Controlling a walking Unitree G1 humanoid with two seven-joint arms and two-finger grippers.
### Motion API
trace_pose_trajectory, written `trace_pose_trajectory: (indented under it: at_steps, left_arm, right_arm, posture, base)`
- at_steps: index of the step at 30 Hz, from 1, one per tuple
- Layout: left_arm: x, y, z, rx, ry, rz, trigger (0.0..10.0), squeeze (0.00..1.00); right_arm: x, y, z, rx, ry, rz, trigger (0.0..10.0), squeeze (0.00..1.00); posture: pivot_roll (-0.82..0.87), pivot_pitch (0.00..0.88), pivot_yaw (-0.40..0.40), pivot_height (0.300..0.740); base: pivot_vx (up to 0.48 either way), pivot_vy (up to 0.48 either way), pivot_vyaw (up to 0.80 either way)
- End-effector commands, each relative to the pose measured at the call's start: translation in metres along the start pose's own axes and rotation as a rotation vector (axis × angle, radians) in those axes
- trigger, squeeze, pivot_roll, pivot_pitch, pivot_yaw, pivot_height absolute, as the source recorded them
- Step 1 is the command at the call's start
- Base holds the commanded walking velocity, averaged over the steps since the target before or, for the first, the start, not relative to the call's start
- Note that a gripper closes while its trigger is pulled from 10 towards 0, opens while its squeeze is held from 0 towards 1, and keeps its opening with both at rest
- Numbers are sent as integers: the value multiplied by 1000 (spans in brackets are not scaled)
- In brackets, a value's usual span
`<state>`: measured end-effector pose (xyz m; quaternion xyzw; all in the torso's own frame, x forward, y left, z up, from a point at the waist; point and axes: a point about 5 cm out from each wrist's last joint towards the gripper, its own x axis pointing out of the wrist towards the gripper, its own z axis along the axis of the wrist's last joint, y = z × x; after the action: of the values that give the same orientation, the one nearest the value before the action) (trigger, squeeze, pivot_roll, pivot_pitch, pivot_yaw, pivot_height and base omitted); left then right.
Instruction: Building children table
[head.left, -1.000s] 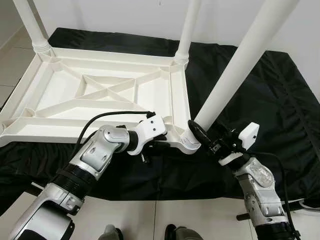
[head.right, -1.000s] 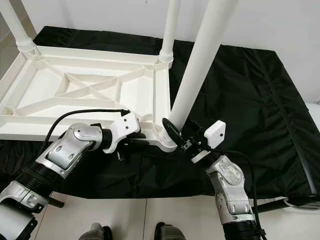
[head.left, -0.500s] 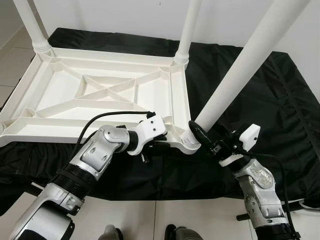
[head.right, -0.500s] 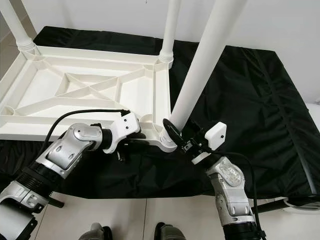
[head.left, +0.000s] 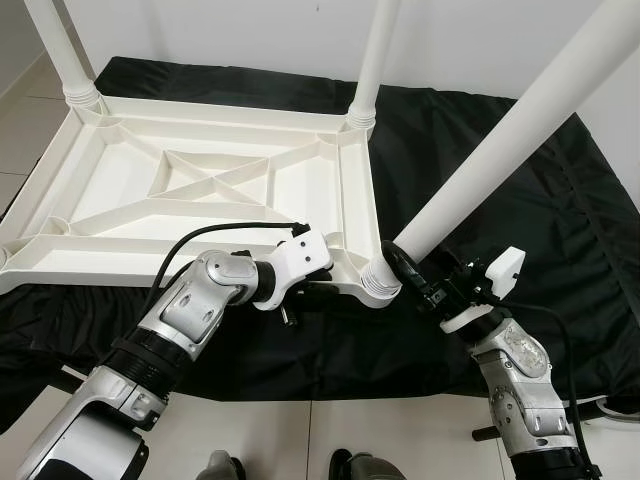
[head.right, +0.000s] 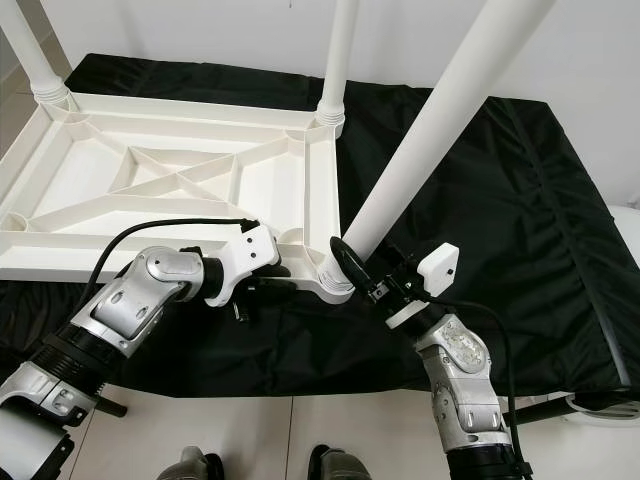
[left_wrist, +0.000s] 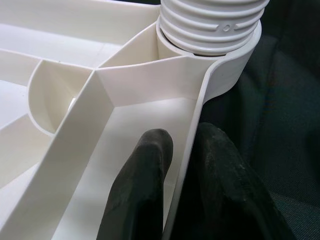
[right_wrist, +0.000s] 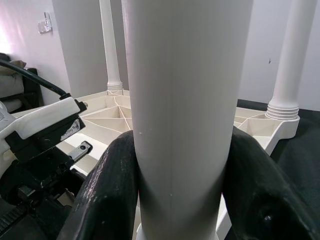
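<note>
Tabletop (head.left: 200, 190) upside down on black cloth (head.left: 520, 200), white ribbed plastic, near edge close to cloth edge and floor tiles (head.left: 300, 430). Left gripper (left_wrist: 175, 175) pinches tabletop near rim wall, one finger each side, beside corner socket (left_wrist: 220, 55). Three round legs: two upright at far corners (head.left: 62, 50), third leg (head.left: 500, 140) tilted right in near socket, threaded base. Right gripper (right_wrist: 182, 190) clamped on third leg low.

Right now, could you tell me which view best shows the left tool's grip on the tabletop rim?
The left wrist view: the left tool straddles the tabletop rim beside the threaded leg socket. In the eye views, the white wrist housing hides that pinch.
</note>
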<state>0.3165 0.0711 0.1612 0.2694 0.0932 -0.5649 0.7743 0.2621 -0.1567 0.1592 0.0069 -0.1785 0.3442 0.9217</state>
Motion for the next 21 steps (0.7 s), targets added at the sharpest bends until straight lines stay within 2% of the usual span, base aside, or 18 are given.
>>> trace_pose_trajectory:
  at_steps: [1, 9, 12, 21]
  left_arm:
    - [-3, 3, 11, 48, -28, -6, 10000, 0]
    - [-3, 3, 12, 48, -29, -7, 10000, 0]
    - [-3, 3, 12, 46, -29, -5, 10000, 0]
    - [-4, 4, 11, 43, -28, -1, 10000, 0]
  right_arm:
    - [-40, 12, -67, 190, 369, -48, 10000, 0]
    - [-30, 4, -66, 176, 393, -18, 10000, 0]
    - [-20, -5, -63, 164, 400, 1, 10000, 0]
    - [-7, -13, -60, 144, 396, 24, 10000, 0]
  posture:
    - [-63, 152, -14, 740]
    - [-62, 156, -12, 740]
    - [-59, 158, -15, 740]
    - [-57, 160, -17, 740]
  base:
    - [0, 0, 0]
    - [0, 0, 0]
    - [0, 0, 0]
    - [0, 0, 0]
